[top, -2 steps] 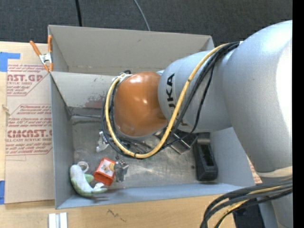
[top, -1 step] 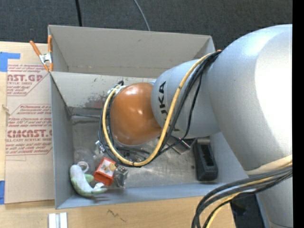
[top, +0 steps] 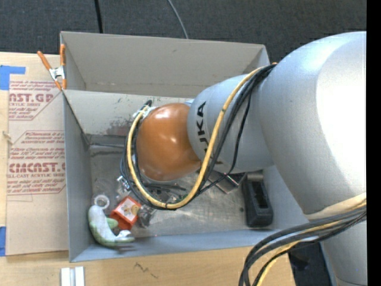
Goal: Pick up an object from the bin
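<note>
Orange cover [top: 166,140] and cables [top: 134,159] hide the claw [top: 141,202], so its state cannot be told. Just beside it, in the bin's [top: 77,159] lower-left corner, lie a small red-orange block [top: 125,212] and a curved green-white piece [top: 105,230]; a black bar [top: 257,202] rests well apart, rightward.

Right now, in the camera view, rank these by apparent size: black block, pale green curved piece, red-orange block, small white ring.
1. black block
2. pale green curved piece, which looks close to the black block, so their order is unsure
3. red-orange block
4. small white ring
</note>
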You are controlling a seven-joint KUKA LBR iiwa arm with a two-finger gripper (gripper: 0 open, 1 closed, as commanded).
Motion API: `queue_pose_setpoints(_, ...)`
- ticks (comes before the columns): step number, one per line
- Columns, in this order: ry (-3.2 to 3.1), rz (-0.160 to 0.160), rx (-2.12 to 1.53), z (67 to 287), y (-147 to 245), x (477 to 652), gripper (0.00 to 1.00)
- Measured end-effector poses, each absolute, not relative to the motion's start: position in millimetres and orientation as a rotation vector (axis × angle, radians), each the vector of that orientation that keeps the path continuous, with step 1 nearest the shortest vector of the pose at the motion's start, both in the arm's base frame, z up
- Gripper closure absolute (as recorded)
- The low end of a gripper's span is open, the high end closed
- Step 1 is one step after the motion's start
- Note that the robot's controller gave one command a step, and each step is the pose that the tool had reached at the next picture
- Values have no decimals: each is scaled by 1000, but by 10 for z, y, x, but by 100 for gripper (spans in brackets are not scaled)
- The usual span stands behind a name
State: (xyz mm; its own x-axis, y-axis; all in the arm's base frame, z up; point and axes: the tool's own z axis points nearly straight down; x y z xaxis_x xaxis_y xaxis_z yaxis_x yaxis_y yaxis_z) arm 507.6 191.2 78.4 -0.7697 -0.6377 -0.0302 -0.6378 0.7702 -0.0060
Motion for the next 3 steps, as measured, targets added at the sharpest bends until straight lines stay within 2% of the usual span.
queue_pose_setpoints(3,2950,3,-1065,845,1900,5040,100)
